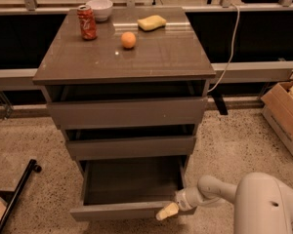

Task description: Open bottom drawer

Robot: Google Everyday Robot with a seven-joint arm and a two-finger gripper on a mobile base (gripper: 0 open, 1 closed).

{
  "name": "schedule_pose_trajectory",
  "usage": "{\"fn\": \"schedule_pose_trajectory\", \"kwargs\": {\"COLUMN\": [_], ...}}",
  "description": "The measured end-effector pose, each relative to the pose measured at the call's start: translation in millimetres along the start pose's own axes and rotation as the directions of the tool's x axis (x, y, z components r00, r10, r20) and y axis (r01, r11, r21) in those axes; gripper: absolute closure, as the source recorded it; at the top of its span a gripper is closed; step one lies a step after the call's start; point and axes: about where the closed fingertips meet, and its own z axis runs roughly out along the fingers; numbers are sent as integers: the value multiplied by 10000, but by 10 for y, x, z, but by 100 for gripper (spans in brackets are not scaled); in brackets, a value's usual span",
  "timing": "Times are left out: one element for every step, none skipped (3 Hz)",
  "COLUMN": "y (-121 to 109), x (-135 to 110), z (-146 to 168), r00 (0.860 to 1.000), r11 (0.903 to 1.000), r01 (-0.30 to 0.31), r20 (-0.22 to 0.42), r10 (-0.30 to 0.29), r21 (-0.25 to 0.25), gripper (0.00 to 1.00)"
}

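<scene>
The bottom drawer (124,210) is the lowest of three grey-brown drawers in a small cabinet. It is pulled well out toward me, and its shallow empty box shows from above. My gripper (165,212) is at the right end of the drawer's front panel, at its top edge. The white arm (219,189) reaches in from the lower right. The middle drawer (131,146) and the top drawer (128,112) each stick out a little.
On the cabinet top (161,57) stand a red can (87,22), a white bowl (99,9), an orange (129,40) and a yellow sponge (152,22). A cardboard box (284,116) sits on the floor at the right. A black bar (17,193) lies at the lower left.
</scene>
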Motion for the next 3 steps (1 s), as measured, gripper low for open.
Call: {"fn": "schedule_pose_trajectory", "kwargs": {"y": [60, 265, 264], "x": [75, 315, 314], "z": [3, -43, -43], "r00": [9993, 9889, 9889], "r11": [9999, 9977, 9977], "r01": [-143, -544, -544], "r20": [-360, -1404, -1404], "r10": [142, 484, 484], "r21": [-26, -395, -395], "gripper": [0, 0, 0]}}
